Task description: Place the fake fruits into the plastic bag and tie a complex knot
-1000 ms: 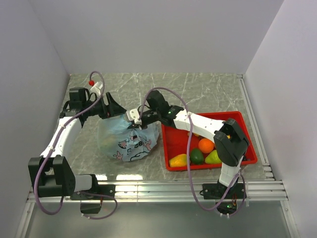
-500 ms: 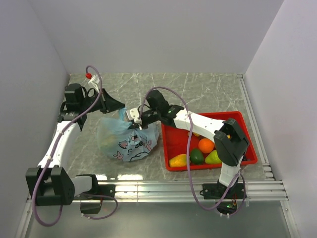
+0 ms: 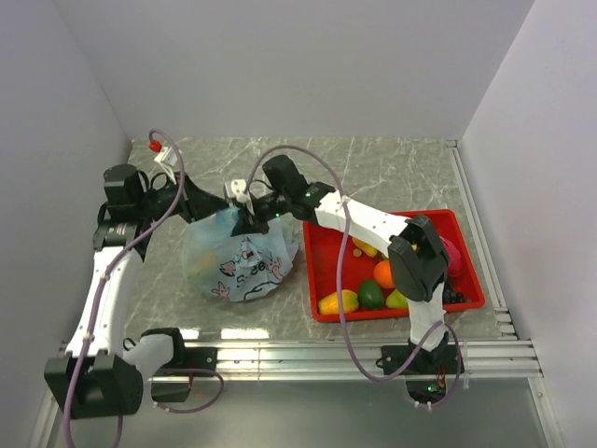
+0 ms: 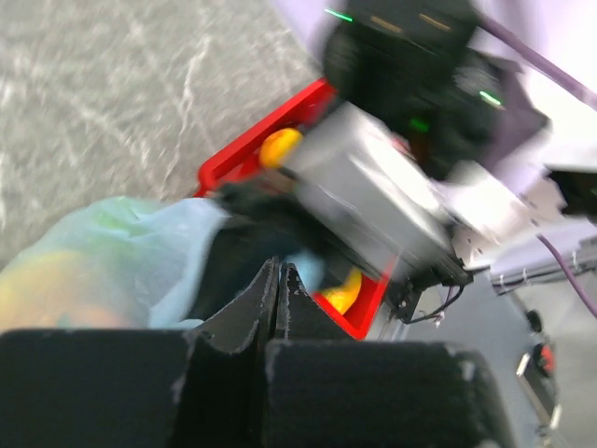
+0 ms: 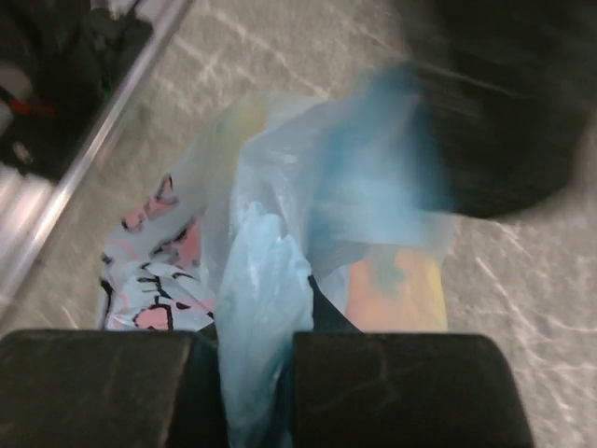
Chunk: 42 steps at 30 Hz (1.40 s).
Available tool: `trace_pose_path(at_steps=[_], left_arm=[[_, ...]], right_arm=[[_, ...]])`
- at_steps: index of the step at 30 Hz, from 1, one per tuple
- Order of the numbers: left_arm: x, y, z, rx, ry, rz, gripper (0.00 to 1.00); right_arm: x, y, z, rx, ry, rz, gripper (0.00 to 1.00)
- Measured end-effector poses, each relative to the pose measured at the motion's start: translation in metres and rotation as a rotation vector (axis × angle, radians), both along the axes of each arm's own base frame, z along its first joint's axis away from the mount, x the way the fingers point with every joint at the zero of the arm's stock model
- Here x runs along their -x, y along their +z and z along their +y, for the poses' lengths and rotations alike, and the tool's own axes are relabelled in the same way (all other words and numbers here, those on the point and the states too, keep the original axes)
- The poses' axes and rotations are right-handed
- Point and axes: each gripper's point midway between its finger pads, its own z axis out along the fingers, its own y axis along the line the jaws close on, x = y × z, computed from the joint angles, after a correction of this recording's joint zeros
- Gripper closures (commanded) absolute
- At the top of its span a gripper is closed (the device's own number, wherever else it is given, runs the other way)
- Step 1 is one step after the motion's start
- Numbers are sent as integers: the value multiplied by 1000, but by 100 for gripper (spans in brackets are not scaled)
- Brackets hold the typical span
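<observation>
- A grey marbled table lies inside plain white walls, with a metal rail along its near edge.
- A red tray sits on the right. It holds some of the fake fruits: an orange one, a green one and yellow ones.
- The plastic bag stands left of the tray, just beside it. It bulges, and yellow-orange shapes show through its film.
- The left arm rises along the left wall and bends inward, so the left gripper points at the bag's top.
- Its fingers are pressed together. Whether film lies between them cannot be told.
- The right arm reaches left across the tray to the bag's top.
- The right gripper pinches a gathered strip of bag film between its fingers.
</observation>
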Motion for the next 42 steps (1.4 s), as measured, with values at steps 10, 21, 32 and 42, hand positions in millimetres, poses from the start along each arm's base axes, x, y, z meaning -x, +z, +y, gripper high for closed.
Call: trace_pose_path(at_steps=[10, 21, 32, 42], left_arm=[[34, 28, -5, 13, -34, -101, 100], [64, -29, -48, -64, -180, -81, 100], [51, -131, -59, -277, -120, 58, 100], [13, -168, -47, -417, 73, 245, 100]], right_arm=[[2, 20, 1, 28, -51, 308, 87], [-7, -4, 2, 143, -174, 599, 100], [-20, -24, -6, 198, -361, 820, 100], [-34, -27, -21, 169, -546, 1003, 100]])
